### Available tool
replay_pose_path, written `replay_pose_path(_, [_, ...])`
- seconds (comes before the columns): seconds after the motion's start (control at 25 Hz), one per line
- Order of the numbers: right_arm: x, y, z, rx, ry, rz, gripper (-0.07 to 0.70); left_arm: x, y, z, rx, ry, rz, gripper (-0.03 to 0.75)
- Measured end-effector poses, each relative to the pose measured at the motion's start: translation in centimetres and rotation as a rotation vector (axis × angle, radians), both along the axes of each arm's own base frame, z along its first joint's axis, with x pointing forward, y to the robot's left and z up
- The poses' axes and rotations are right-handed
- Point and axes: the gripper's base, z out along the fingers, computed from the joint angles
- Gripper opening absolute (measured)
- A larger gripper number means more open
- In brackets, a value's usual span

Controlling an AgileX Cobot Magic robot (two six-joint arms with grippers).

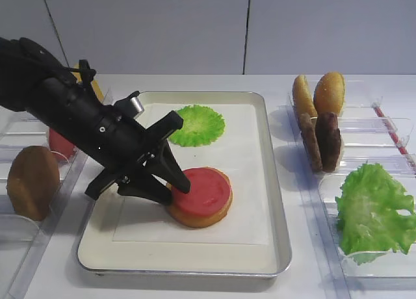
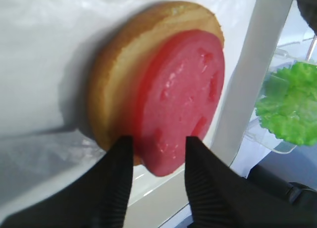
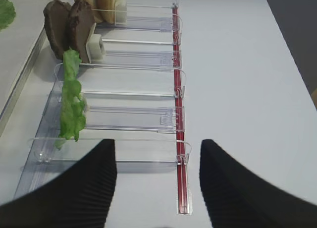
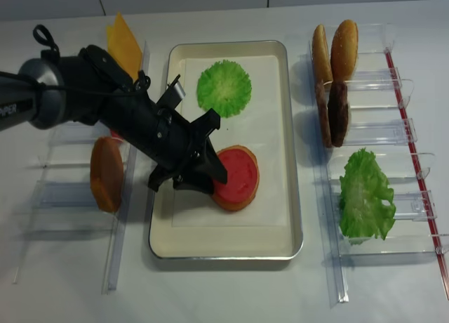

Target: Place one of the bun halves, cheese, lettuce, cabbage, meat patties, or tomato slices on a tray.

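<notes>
My left tool [image 2: 156, 161] sits half-open astride the tomato slice [image 2: 181, 99] on the bun half [image 2: 116, 84], maybe touching it.

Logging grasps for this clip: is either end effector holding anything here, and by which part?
The left end effector straddles the near edge of the tomato slice lying on the bun half; actual grip cannot be told. The right end effector holds nothing.
</notes>
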Motion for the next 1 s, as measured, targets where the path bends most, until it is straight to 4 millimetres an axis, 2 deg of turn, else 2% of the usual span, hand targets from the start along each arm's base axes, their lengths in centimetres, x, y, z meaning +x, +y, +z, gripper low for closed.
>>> replay_pose_path(0.32, [0.0,0.0,0.0,0.0,0.0,0.0,0.393,0.6,0.7,1.6,0.149,0.041,-0.078,0.241])
replay_pose_path(0.64, [0.0,0.0,0.0,0.0,0.0,0.0,0.393,2.0,1.2,3.8,0.241,-0.034,-0.071,0.241])
replay_pose_path(0.84, [0.0,0.0,0.0,0.0,0.0,0.0,0.393,1.5,2.3,5.9,0.341,-0.102,-0.064,0.241])
replay_pose_path(1.0, [0.0,0.0,0.0,0.0,0.0,0.0,0.393,0.2,3.5,8.7,0.449,-0.218,-0.072,0.241])
